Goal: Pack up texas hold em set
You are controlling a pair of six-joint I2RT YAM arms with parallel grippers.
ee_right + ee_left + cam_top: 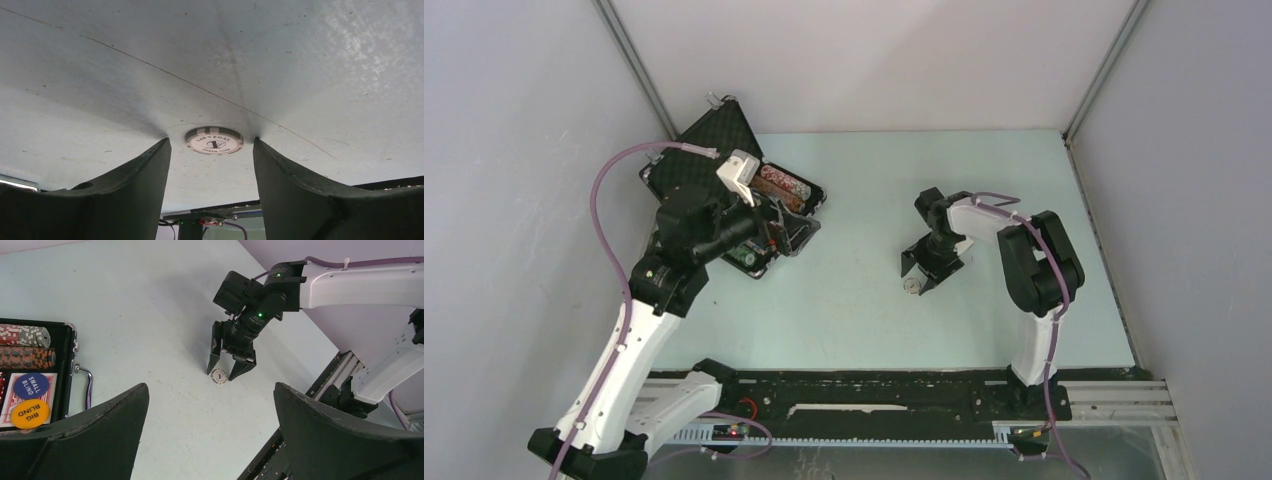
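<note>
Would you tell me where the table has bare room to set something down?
Bare table runs along the far edge, from the open case to the right wall, and across the middle between the case and the white chip. Crowded: the far-left corner, where the left gripper hangs by the case, and the chip, straddled by the right gripper.

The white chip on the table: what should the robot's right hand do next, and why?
Probably squeeze the right gripper shut on the white chip. The chip lies flat on the table between its two fingers, with a small gap showing on each side, so it is not gripped yet.
</note>
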